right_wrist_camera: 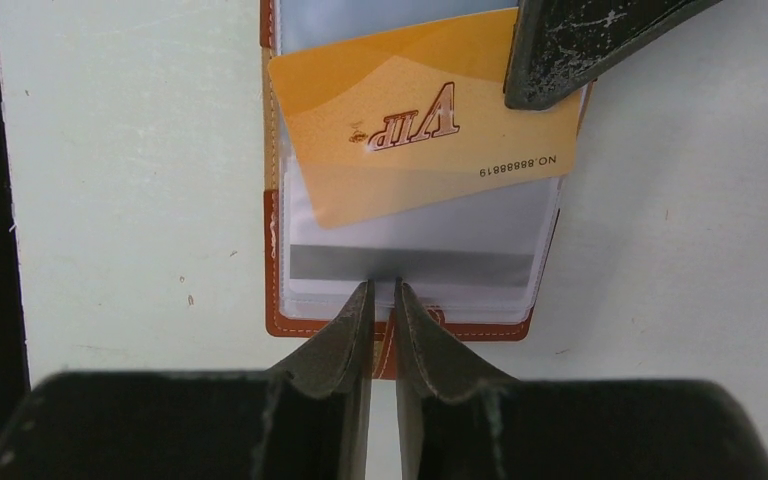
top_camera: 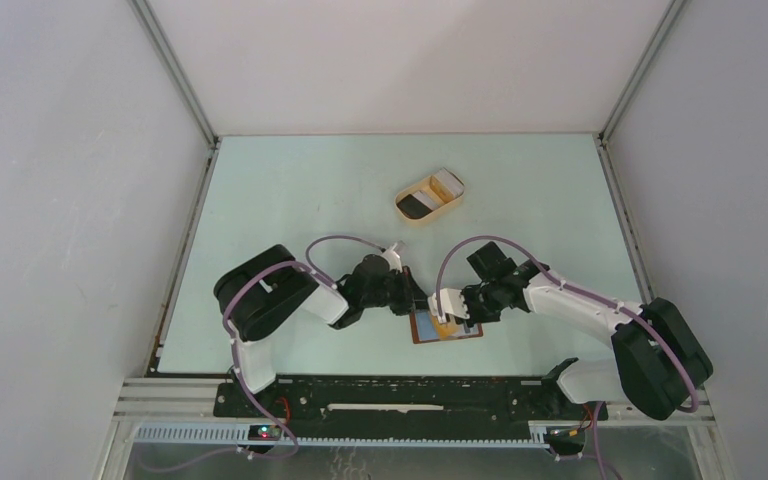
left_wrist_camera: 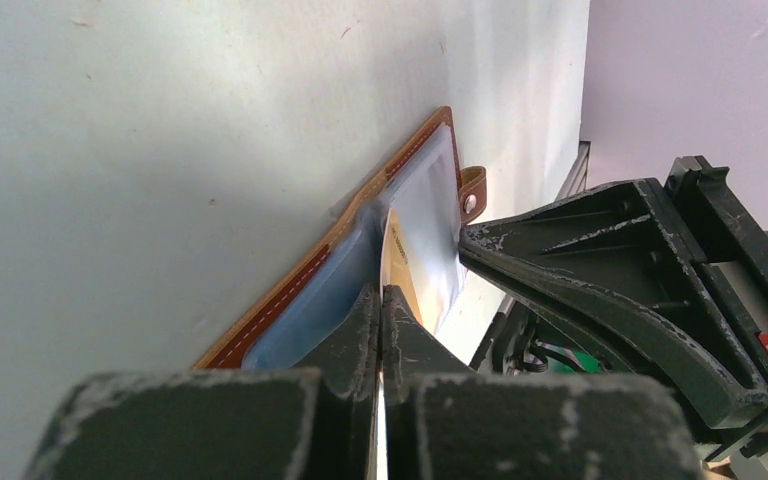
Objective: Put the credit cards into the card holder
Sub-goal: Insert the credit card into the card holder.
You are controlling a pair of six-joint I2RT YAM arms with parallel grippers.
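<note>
Top view: the open card holder (top_camera: 447,327) lies low centre on the tabletop (top_camera: 290,200), between left claw (top_camera: 418,302) and right claw (top_camera: 457,320); a beige tray (top_camera: 429,196) sits above. Left wrist: left claw clamped on a yellow card (left_wrist_camera: 398,268) over the holder. Right wrist: right claw, nearly closed, pinches the holder's tab (right_wrist_camera: 385,345).

Card holder (right_wrist_camera: 305,326): brown leather-look cover, stitched edge; sleeves clear, glossy plastic. Yellow card (right_wrist_camera: 410,150): smooth, glossy plastic. Right gripper fingers (right_wrist_camera: 345,330): black matt plastic, scuffed pale. Table (right_wrist_camera: 120,180): pale, matt, lightly specked.
</note>
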